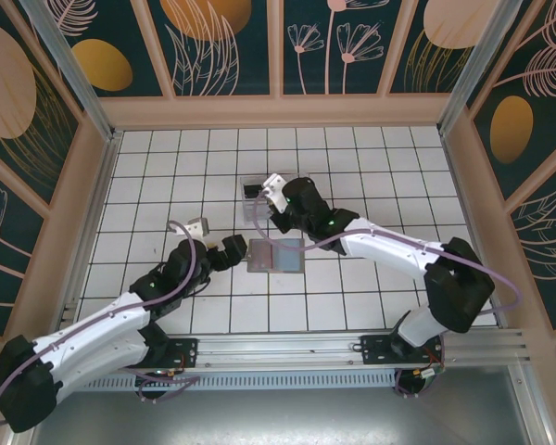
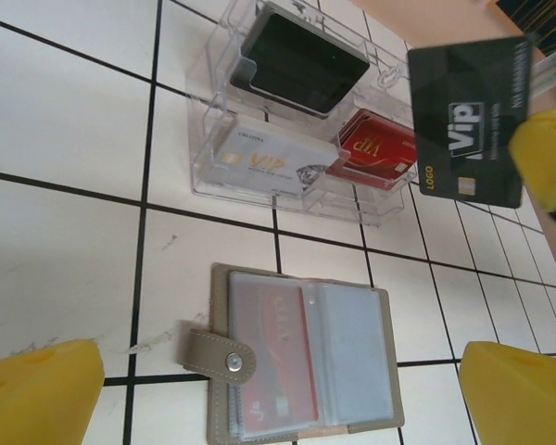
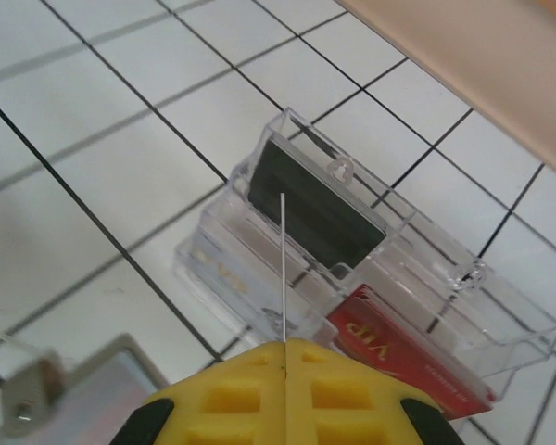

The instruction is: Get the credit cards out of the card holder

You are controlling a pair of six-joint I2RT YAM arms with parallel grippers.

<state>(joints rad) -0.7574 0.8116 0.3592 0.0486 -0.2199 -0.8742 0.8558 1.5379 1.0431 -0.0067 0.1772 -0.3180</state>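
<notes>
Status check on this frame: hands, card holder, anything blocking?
Left hand open, empty, near card holder. Right hand shut on black card, over the clear tray. One red card in holder's sleeve. Nothing in the way.

— Which colours are noted on the holder [image 2: 352, 352]?
— Grey-beige, with a red card [image 2: 273, 357] seen under its clear sleeve.
— And elsewhere?
— A black card [image 2: 468, 120] is lettered white; in the clear tray [image 2: 204, 139] a silver card [image 2: 264, 162] is lettered gold. The left fingers [image 2: 37, 394] are coloured yellow, the table [image 2: 65, 102] tiled white with dark lines.
</notes>
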